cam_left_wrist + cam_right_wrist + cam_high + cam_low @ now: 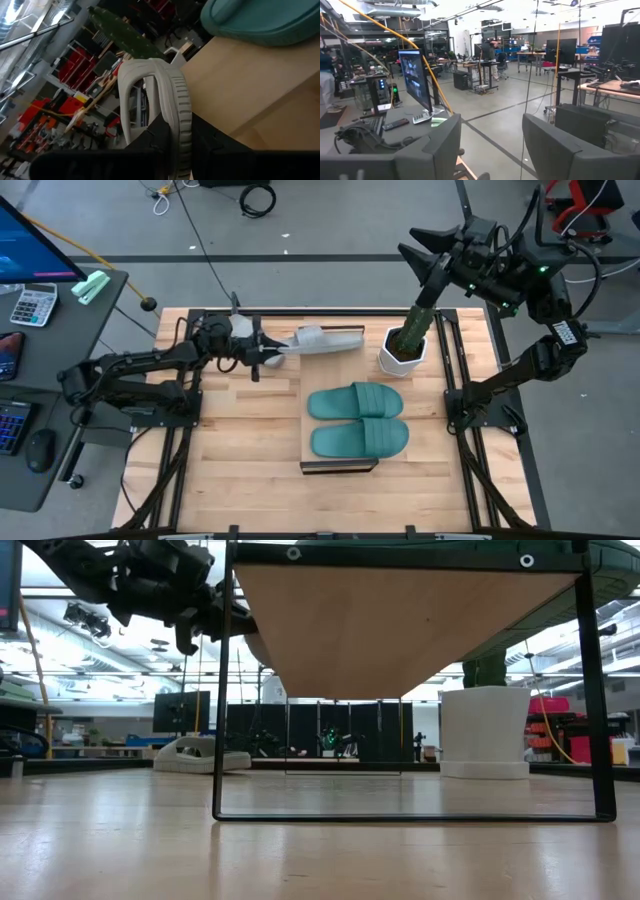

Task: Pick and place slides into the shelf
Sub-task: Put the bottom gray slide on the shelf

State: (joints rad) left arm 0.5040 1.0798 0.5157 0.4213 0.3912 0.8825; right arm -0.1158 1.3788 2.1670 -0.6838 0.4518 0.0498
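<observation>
My left gripper (265, 352) (182, 132) hovers over the table's far left part, shut on a light grey slide (325, 340) that points toward a white pot. Two teal green slides (357, 402) (360, 438) lie side by side on the shelf's light wood top (305, 435). The low view shows that shelf from below (400, 630). It also shows a second grey slide (200, 754) resting sole-down on the table farther back. My right gripper (418, 245) (492, 145) is open, raised beyond the table's far right corner. My left gripper pinches the grey slide's ribbed sole edge (181, 112) between its two fingers (160, 137). It reaches in level from the table's left. The slide is turned on its side, with its strap loop (134, 85) sticking out beyond the fingers. It is lifted clear of the table (252, 638).
A white pot (403, 352) with a green cactus (420, 315) stands just beyond the shelf's far right corner. The shelf's dark end frame (215, 740) stands close in the low view. Bare slatted tabletop (240, 450) lies left of and nearer than the shelf. A desk with a calculator (35, 305) lies off the table's left.
</observation>
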